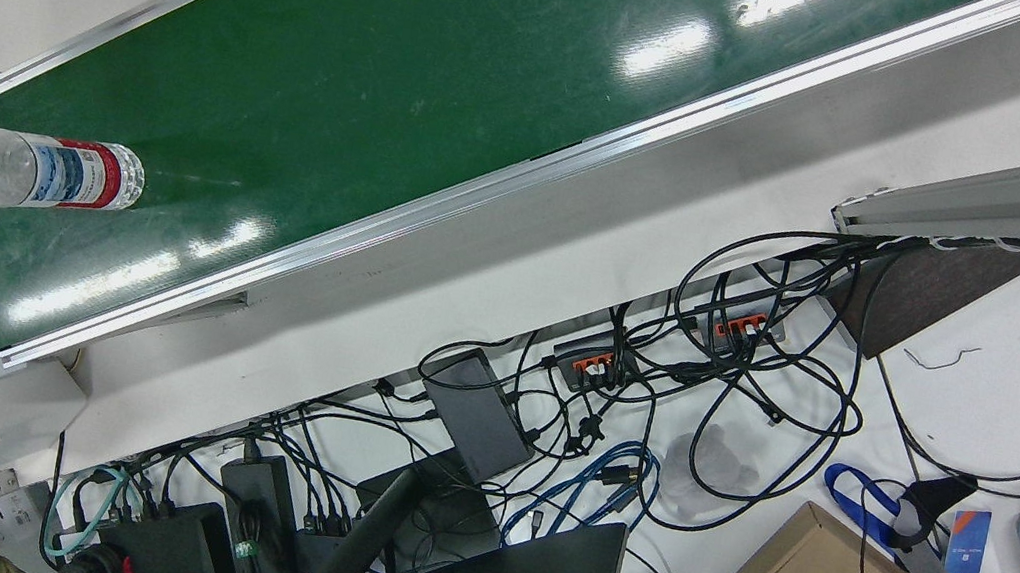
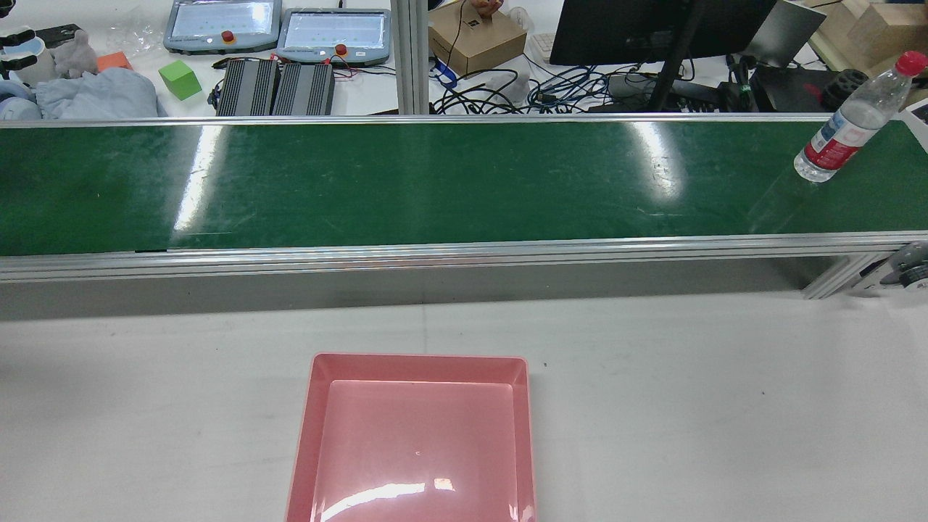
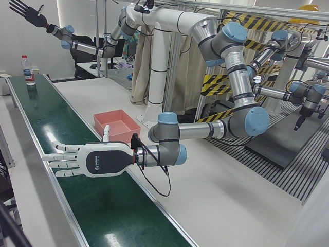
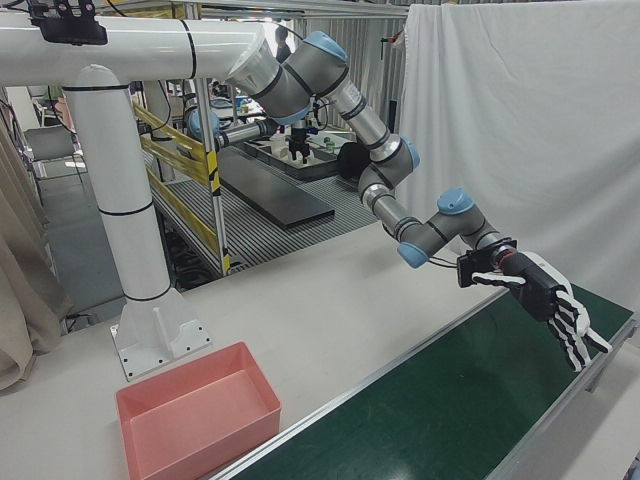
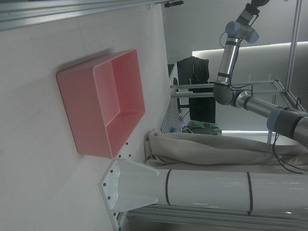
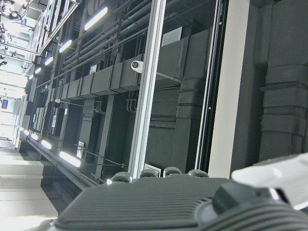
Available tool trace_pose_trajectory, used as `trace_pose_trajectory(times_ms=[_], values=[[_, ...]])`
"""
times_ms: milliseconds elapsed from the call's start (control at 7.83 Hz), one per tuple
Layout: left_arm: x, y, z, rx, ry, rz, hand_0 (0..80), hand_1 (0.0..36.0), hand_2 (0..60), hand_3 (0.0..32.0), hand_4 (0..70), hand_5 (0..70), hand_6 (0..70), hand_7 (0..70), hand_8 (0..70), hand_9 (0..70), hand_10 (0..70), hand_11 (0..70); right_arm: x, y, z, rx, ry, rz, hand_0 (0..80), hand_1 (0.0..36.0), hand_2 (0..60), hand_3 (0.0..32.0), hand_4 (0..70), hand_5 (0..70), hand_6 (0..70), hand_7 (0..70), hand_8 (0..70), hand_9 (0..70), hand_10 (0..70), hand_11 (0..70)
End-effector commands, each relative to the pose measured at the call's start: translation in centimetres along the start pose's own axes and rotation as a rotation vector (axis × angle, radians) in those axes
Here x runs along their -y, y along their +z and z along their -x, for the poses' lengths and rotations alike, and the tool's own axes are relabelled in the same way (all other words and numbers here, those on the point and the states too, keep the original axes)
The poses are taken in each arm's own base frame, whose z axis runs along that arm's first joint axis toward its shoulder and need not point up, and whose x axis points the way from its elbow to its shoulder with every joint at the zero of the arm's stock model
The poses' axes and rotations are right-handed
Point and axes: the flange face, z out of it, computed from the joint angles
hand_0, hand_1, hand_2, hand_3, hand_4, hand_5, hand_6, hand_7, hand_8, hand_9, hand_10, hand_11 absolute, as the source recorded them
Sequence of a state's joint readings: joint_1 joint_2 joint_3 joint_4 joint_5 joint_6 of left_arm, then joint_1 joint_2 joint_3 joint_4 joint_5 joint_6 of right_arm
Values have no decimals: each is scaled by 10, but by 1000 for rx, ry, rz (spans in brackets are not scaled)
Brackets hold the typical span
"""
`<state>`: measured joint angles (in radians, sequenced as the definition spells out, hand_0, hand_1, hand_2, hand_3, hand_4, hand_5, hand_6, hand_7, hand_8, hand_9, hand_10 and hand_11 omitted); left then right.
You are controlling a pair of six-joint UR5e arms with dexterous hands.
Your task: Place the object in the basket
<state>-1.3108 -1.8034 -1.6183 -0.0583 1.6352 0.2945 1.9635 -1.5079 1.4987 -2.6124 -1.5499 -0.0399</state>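
Rear view shows us the bottle (image 2: 844, 130) upright at the belt's (image 2: 435, 181) right end, nearer our raised, splayed, empty right hand (image 3: 28, 13) than our equally empty, open-fingered left hand (image 3: 87, 159).

The conveyor belt (image 2: 435, 181) is dark green, edged by silver aluminium rails. At its end stands a clear bottle (image 2: 848, 130) with a red cap and a red, white and blue label. The basket (image 2: 417, 442) is plain pink. The bench (image 2: 689, 391) is pale grey. One hand (image 3: 90, 159) is white with grey markings; the other hand (image 4: 550, 300) is white with black, with black-and-white fingers (image 4: 578, 335).
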Motion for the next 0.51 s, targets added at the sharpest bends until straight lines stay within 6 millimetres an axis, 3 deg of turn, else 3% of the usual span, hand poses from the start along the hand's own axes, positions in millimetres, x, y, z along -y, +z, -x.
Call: trace_pose_trajectory(times_ms=[0, 383], values=[[1, -1, 0, 0, 0, -1, 499, 0, 0, 98, 0, 298, 49, 17, 100, 116, 75, 116, 0, 0, 0, 1, 0, 0, 0, 0, 0, 0, 0, 0, 0, 0, 0, 0, 0, 0], [1, -1, 0, 0, 0, -1, 497, 0, 0, 100, 0, 298, 47, 17, 101, 118, 74, 114, 0, 0, -1, -1, 1, 0, 0, 0, 0, 0, 0, 0, 0, 0, 0, 0, 0, 0]])
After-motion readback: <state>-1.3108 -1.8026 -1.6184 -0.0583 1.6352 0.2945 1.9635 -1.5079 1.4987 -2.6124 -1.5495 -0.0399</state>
